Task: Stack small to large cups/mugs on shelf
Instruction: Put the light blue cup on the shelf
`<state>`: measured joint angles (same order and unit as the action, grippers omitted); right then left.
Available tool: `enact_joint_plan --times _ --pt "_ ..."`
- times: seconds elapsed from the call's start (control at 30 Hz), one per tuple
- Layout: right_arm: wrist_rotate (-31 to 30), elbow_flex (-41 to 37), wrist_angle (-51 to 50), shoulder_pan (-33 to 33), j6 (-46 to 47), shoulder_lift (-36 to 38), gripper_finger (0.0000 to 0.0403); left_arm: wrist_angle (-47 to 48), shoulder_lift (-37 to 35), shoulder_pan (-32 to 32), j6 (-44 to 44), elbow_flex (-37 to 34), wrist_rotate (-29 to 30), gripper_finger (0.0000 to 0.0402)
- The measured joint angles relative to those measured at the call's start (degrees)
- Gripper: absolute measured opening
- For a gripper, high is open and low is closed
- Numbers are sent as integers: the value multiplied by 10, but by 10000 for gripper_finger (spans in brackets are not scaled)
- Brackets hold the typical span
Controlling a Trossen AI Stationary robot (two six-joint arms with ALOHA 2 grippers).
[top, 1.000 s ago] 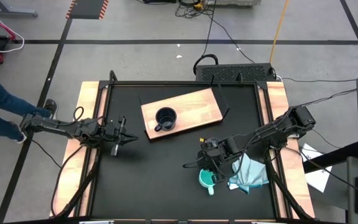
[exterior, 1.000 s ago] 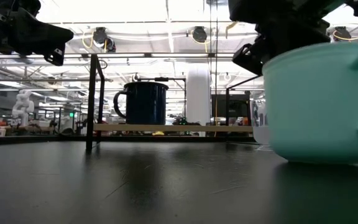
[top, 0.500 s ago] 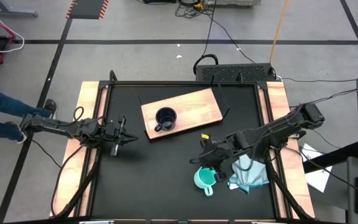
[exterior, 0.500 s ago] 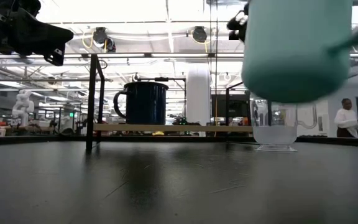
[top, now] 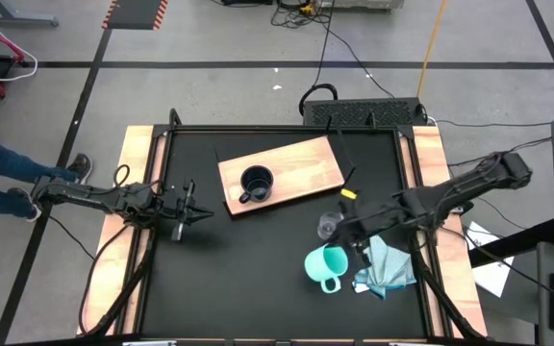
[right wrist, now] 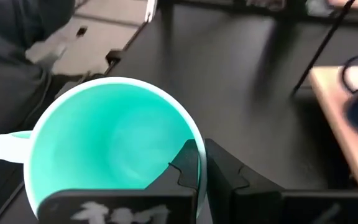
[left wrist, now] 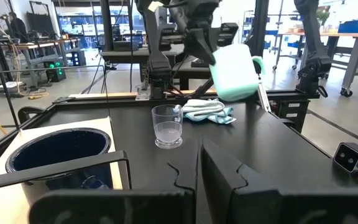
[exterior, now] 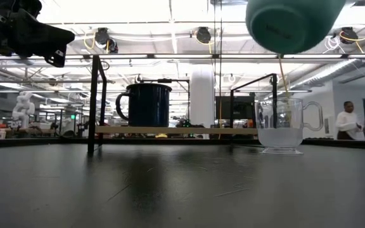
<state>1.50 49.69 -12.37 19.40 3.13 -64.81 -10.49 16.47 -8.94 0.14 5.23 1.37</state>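
Note:
My right gripper [top: 344, 247] holds the turquoise mug [top: 326, 263] in the air near the table's right near part; in the low view the mug [exterior: 293, 22] hangs high, its bottom showing. The clear glass cup [top: 328, 227] stands on its base on the black table, just beyond the mug. The black mug [top: 255, 183] stands upright on the light wooden shelf [top: 306, 163]. My left gripper [top: 200, 213] waits shut at the table's left side, touching nothing. My right gripper [right wrist: 202, 163] pinches the turquoise mug's rim [right wrist: 199, 142] on the side away from the handle, one finger [right wrist: 187, 163] inside the mug and one [right wrist: 224, 169] outside. It comes from the table's right, slanting down. The mug is lifted clear and tilted.
A light-blue cloth [top: 388, 265] lies crumpled on the table right of the mug. The shelf stands on thin black legs [exterior: 94, 104]. Bare black tabletop [top: 239, 269] lies between the shelf and the near edge. A person's legs [top: 8, 163] show left of the table.
My right gripper has risen, shut on the turquoise mug, and shifted a little toward the table's right. The mug went from standing on the table to lifted clear and tipped, its bottom now facing the low camera. The glass cup behind it has come into sight.

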Motion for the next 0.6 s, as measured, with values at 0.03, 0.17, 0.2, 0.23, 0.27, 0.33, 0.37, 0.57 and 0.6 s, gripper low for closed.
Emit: enact_joint_plan --times 0.03,0.17,0.2,0.23,0.27,0.33,0.37,0.57,0.6 --pt "-9 -13 13 4 0 14 1 0 0 0 0 0 0 24" --pt "-17 -65 50 15 -8 65 1 0 0 0 0 0 0 24" --pt "-18 -78 63 16 -8 75 1 0 0 0 0 0 0 24" --pt "-19 -92 76 18 -8 84 1 0 0 0 0 0 0 24" --pt "-19 -104 82 18 -8 93 1 0 0 0 0 0 0 24" --pt "-20 -127 96 19 -5 106 0 0 0 0 0 0 0 24" --pt "-21 -138 106 19 -5 112 0 0 0 0 0 0 0 24" --pt "-30 -176 147 21 -8 131 0 0 0 0 -3 0 0 24" --pt "-30 -180 147 21 -8 132 0 0 0 0 -3 0 0 24"
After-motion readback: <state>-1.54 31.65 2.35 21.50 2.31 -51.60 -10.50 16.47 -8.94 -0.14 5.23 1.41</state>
